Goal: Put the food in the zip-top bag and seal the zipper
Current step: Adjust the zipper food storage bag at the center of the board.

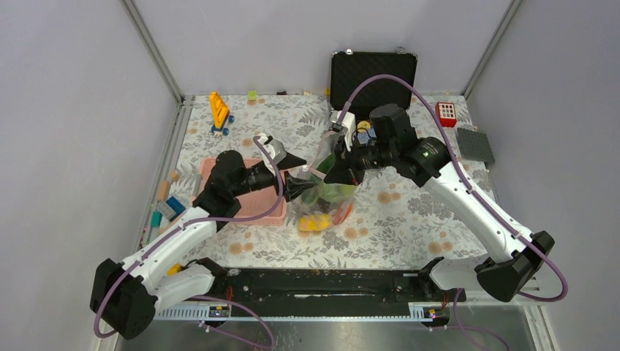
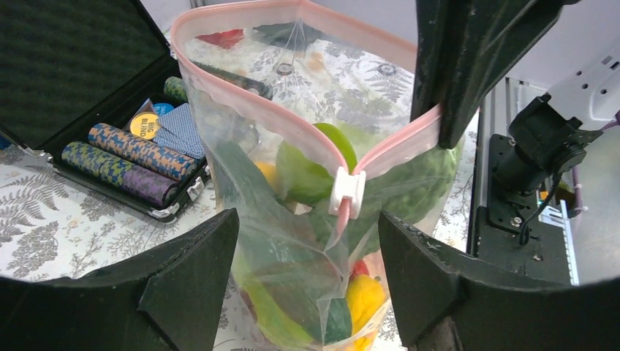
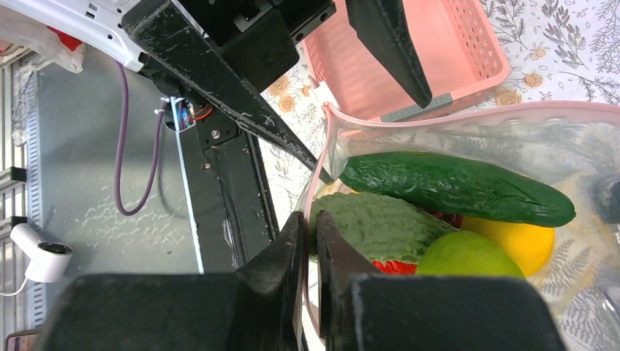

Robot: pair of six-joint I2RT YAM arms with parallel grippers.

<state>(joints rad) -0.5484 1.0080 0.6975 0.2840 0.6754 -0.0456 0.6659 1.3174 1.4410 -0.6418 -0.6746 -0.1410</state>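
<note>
The zip-top bag (image 1: 326, 196) hangs upright mid-table with its mouth partly open. Inside lies the food: a cucumber (image 3: 453, 186), a bumpy green bitter melon (image 3: 376, 223), a yellow citrus (image 3: 525, 243) and a green fruit (image 2: 311, 172). The pink zipper (image 2: 248, 99) carries a white slider (image 2: 346, 194) partway along. My left gripper (image 2: 307, 274) is open, one finger on each side of the bag just below the slider, holding nothing. My right gripper (image 3: 310, 228) is shut on the bag's pink rim and holds the bag up.
A pink basket (image 1: 232, 196) sits left of the bag, under my left arm. An open black case (image 2: 88, 95) with poker chips lies behind. Toy blocks (image 1: 164, 208) line the left edge; a red block (image 1: 446, 113) and a grey plate (image 1: 475, 145) lie far right.
</note>
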